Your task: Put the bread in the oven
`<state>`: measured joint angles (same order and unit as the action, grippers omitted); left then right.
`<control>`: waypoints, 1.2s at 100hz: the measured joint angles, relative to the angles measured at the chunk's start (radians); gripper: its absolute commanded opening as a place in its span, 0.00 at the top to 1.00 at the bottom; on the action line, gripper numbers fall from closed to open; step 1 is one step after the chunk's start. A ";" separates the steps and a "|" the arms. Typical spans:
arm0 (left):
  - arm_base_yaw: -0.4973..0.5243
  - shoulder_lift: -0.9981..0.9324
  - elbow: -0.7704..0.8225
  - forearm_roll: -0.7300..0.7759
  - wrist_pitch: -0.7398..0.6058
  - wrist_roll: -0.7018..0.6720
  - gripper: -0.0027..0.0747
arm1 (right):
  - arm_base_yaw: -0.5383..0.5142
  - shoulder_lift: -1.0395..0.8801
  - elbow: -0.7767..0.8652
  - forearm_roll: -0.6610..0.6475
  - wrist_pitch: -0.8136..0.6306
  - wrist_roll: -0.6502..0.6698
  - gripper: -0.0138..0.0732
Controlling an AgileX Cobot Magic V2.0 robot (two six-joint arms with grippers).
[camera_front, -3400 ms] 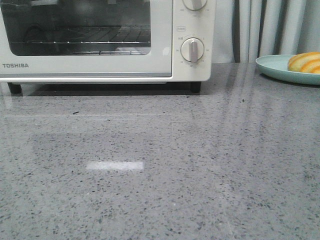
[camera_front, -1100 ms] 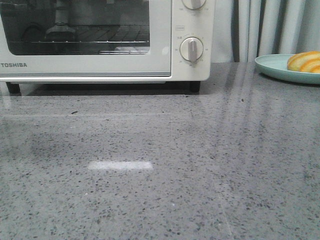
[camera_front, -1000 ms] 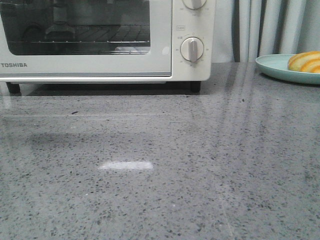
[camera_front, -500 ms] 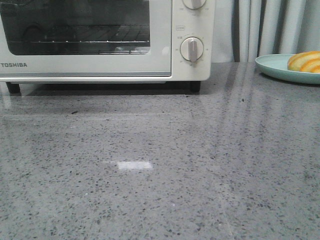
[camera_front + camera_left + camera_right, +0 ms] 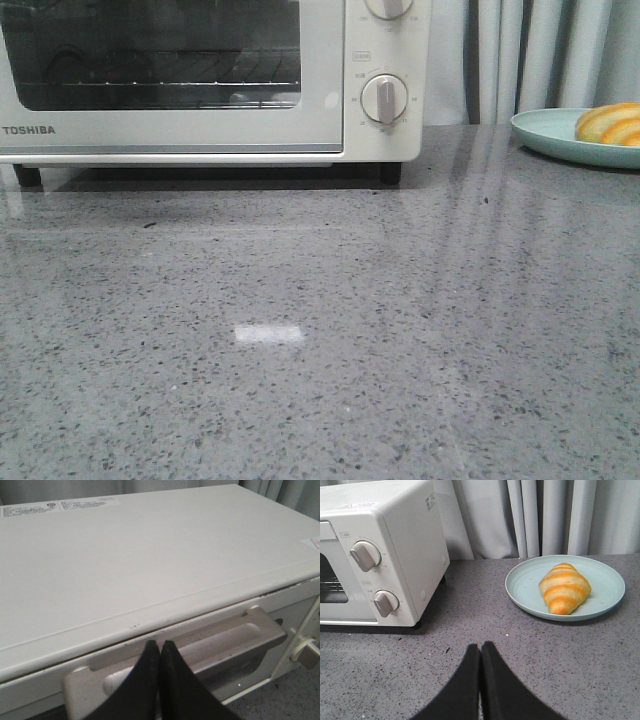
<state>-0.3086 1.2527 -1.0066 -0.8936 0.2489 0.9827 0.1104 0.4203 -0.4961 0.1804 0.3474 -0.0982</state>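
Note:
The cream-white Toshiba oven [image 5: 200, 110] stands at the back left with its glass door closed; it also shows in the right wrist view [image 5: 380, 555]. In the left wrist view my left gripper [image 5: 160, 644] is shut and empty, its tips just above the door handle [image 5: 230, 640] at the oven's top front edge [image 5: 150, 570]. The bread [image 5: 564, 588], a golden roll with cream stripes, lies on a pale blue plate [image 5: 607, 582] at the back right; it also shows in the front view [image 5: 612, 123]. My right gripper [image 5: 480, 646] is shut and empty over the counter, short of the plate.
The grey speckled counter [image 5: 330, 330] stretches in front of the oven. Grey curtains [image 5: 540, 50] hang behind. The oven's two dials [image 5: 385, 602] face front on its right side. Neither arm shows in the front view.
The dark reflection of the left arm in the oven's glass door has gone from the window. The bright glare patch on the counter has shrunk. Oven, plate and bread have not moved.

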 measured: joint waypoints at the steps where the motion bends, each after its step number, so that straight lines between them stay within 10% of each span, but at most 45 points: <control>1: 0.000 0.000 0.000 0.005 0.002 0.002 0.99 | 0.000 0.000 0.000 0.000 0.000 0.000 0.92; 67: -0.002 -0.223 0.270 0.093 0.297 0.002 0.99 | 0.000 0.000 0.000 0.000 0.084 0.000 0.92; 120: -0.002 -0.250 0.433 0.099 0.271 0.002 0.99 | 0.000 0.000 0.000 -0.002 0.060 0.000 0.92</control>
<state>-0.3103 1.0029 -0.5735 -0.7946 0.5199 0.9843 0.1104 0.4203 -0.4961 0.1788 0.4070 -0.0982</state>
